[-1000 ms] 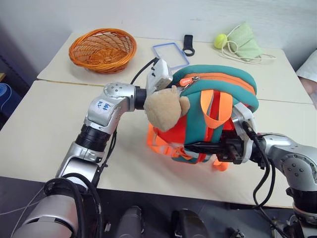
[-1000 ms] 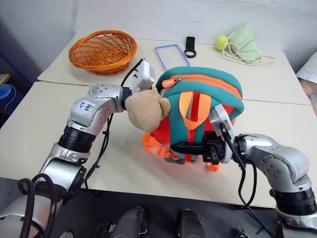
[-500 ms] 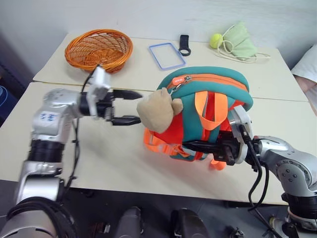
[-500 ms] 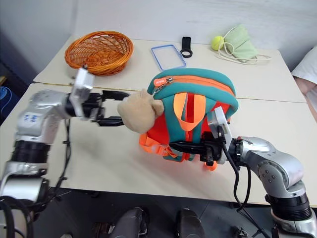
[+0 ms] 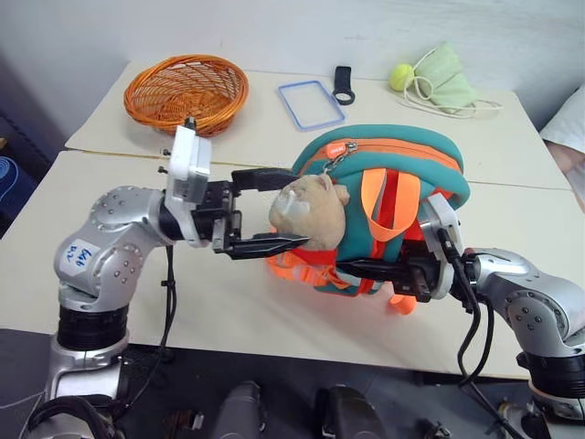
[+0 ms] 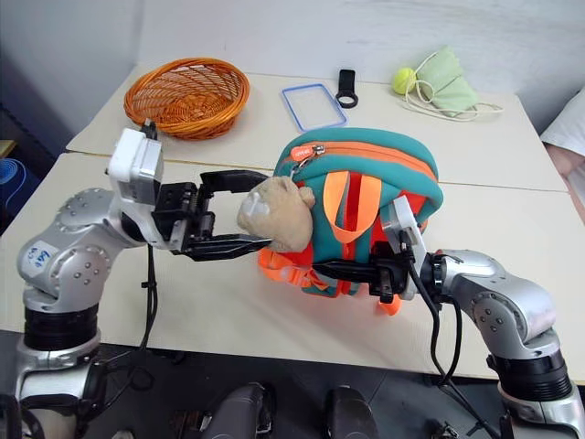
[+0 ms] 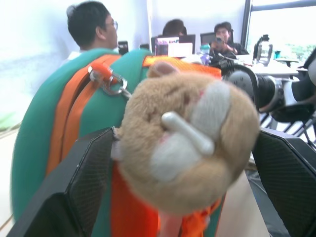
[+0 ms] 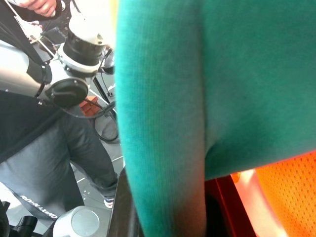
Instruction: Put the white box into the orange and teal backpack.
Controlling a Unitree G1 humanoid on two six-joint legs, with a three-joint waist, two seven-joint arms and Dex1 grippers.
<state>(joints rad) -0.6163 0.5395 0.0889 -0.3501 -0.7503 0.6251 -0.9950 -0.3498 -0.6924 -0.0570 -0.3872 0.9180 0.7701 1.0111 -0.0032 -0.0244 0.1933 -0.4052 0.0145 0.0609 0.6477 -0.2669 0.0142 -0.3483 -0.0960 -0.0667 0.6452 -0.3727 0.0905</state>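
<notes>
Your backpack [image 5: 388, 197] stands upright at table centre, zipper along its top running nine to three o'clock, closed; the white box is somewhere you cannot see. Your left gripper [image 5: 279, 208] is spread wide around the plush bear [image 5: 309, 212]. Your right gripper [image 5: 361, 270] is pinched on the backpack's lower strap.

Two beige tables [image 5: 512, 137] (pushed together) before a white wall [image 5: 274, 27].

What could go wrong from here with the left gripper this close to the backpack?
1. The open left gripper straddles the plush bear; closing now would likely grab the bear, not the zipper pull.
2. The backpack stands upright, held by the right gripper shut on its strap side; a tug on the bear might tip it or pull it loose.
3. The zipper looks closed, so the box cannot go in yet.
</notes>
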